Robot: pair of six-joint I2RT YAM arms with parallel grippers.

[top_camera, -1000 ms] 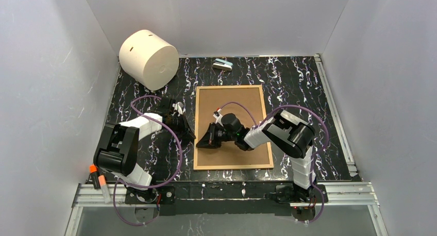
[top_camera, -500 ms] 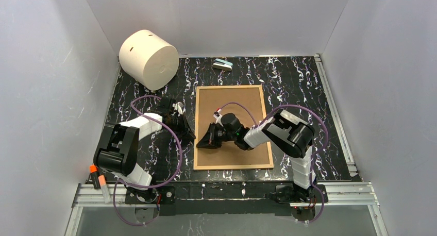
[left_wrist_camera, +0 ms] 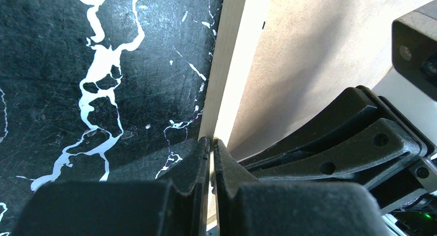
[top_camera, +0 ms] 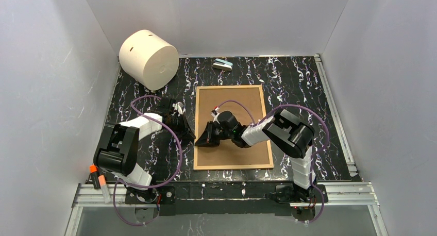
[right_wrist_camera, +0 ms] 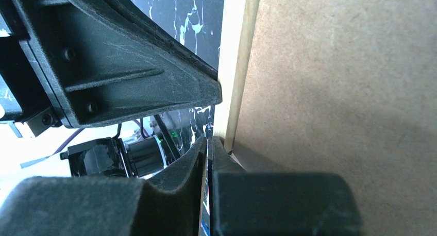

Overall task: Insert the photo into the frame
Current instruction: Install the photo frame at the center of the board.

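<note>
Top view: bright, even light from overhead, soft short shadows, sharp throughout. Wrist views dimmer. Fingers (left_wrist_camera: pixel 234 182) at the bottom are soft, out of focus. Broad shadow across frame (left_wrist_camera: pixel 309 50) back. Right wrist view blown out white, lower left.

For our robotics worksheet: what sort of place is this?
Probably a robot test cell: plain white walls enclose a black marbled table, with a left arm and a right arm bolted to an aluminium rail.
</note>
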